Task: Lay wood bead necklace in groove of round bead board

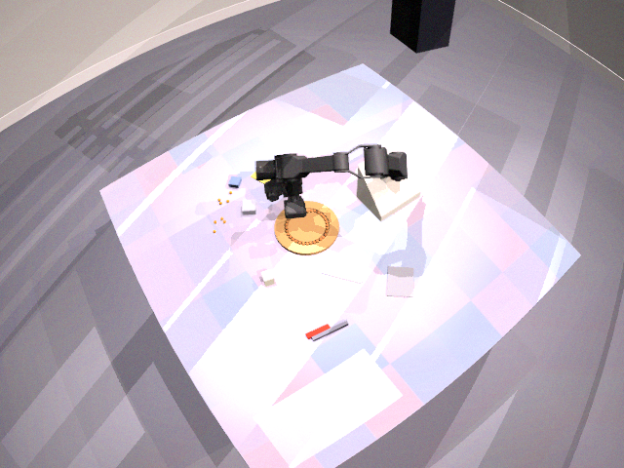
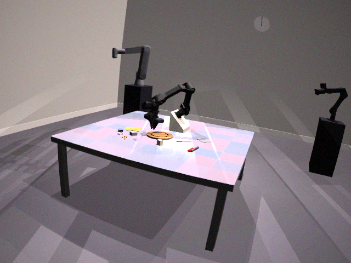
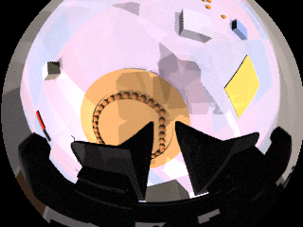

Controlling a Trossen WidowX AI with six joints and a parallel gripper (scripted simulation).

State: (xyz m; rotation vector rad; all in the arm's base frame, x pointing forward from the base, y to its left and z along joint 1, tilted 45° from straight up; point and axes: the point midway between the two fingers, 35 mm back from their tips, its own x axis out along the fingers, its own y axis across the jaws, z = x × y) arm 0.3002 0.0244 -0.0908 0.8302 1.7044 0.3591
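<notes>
The round bead board (image 1: 330, 239) (image 2: 170, 136) (image 3: 87, 109) lies flat on the table. The brown bead necklace (image 1: 307, 244) (image 3: 125, 95) lies on it as a ring. In the wrist view its left and upper beads follow the groove, while its right side runs nearly straight, inside the groove's curve. My gripper (image 2: 153, 129) (image 3: 164, 125) points down over the board's edge region. Its fingers stand partly apart with a narrow gap. The right-hand beads show through this gap, and no bead is plainly gripped. The left finger hides the lower part of the ring.
A grey-white block (image 1: 248, 207) (image 3: 194, 26), blue block (image 1: 234, 181) (image 3: 240, 29), yellow sheet (image 2: 132, 129) (image 3: 242, 87) and several loose beads lie beyond the board. A pale cube (image 1: 267, 277) (image 2: 159, 142), red-and-grey marker (image 1: 317, 331), flat square (image 1: 400, 282) and white wedge (image 1: 398, 202) lie around it.
</notes>
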